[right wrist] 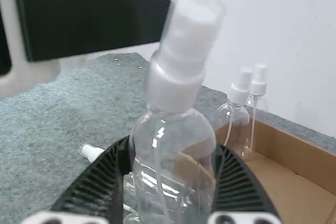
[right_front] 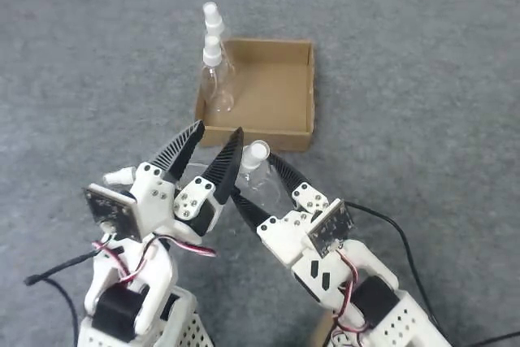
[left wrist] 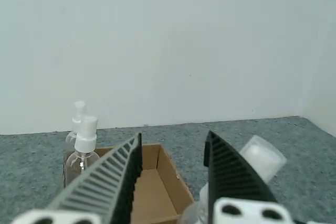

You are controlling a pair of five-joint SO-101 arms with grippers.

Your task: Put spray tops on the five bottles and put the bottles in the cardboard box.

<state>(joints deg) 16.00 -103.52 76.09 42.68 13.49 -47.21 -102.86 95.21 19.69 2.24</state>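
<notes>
My right gripper [right_front: 256, 178] is shut on a clear bottle [right_front: 260, 186] with a white spray top [right wrist: 184, 40], holding it upright just in front of the cardboard box [right_front: 311, 91]. The left gripper [right_front: 218, 129] stands open right beside that bottle, level with its top, with nothing between its fingers [left wrist: 118, 177]. Two more clear bottles with spray tops [right_front: 216, 79] stand upright at the box's left wall; they also appear as two bottles [right wrist: 242, 108] in the right wrist view. The held bottle's top [left wrist: 262, 156] shows beside the left gripper [left wrist: 174, 137].
Grey carpet [right_front: 422, 119] covers the table all round. A clear bottle with a white top lies on its side on the carpet beneath the grippers. The box floor [right_front: 272, 91] to the right of the two bottles is bare.
</notes>
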